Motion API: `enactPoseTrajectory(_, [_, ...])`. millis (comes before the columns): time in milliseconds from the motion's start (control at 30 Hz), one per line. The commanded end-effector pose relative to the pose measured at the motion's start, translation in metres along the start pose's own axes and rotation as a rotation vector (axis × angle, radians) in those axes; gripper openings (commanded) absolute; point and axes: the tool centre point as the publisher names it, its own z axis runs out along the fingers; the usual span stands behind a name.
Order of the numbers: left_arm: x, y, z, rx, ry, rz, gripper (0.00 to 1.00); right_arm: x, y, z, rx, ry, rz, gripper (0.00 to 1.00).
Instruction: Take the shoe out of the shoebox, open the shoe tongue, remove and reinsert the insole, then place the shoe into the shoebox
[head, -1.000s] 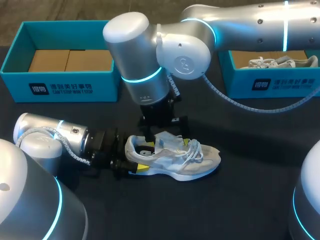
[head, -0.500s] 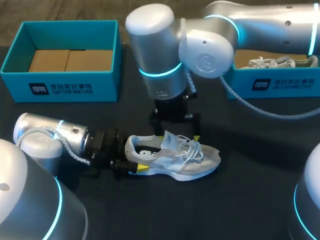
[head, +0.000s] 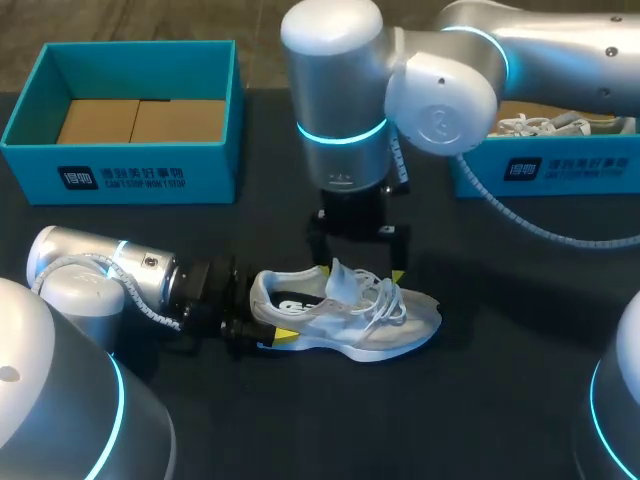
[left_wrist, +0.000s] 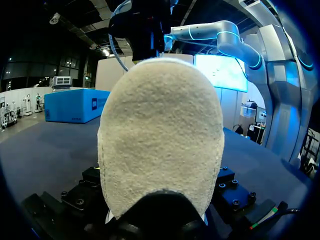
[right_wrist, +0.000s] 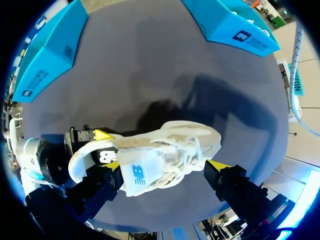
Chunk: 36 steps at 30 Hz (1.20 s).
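A white lace-up shoe (head: 350, 318) lies on its sole on the black table, toe pointing right, with its tongue (right_wrist: 136, 176) standing up. My left gripper (head: 280, 320) comes in low from the left and is shut on the heel, one yellow tip on each side. The suede heel (left_wrist: 160, 135) fills the left wrist view. My right gripper (head: 360, 270) hangs open just above the laces, its fingers (right_wrist: 217, 164) straddling the shoe (right_wrist: 150, 155) without touching it. An open teal shoebox (head: 120, 165) stands at the back left.
A second teal box (head: 540, 165) at the back right holds another white shoe (head: 555, 125). The left box shows only brown cardboard inside. My right arm's large elbow rises over the table's middle.
My right arm has shifted to the right, carrying its open gripper from over the shoe's collar to over the laces. The left gripper and the shoe have stayed put.
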Motion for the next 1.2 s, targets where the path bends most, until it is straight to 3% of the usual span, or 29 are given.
enactPoseTrajectory(33, [0.000,0.003,0.001,-0.003,0.001,-0.001,0.00,0.025,-0.007,0.015,0.012,-0.027,0.114,1.00])
enactPoseTrajectory(333, [0.000,0.003,0.001,-0.003,0.001,-0.001,0.00,0.027,-0.005,0.034,0.042,-0.003,0.081,1.00])
enactPoseTrajectory(767, [0.000,0.003,0.001,-0.003,0.001,-0.001,0.00,0.009,-0.011,0.017,0.030,-0.016,0.131,1.00])
enactPoseTrajectory(1200, [0.000,0.003,0.001,-0.003,0.001,-0.001,0.00,-0.022,-0.002,0.010,0.035,0.048,0.161,0.97])
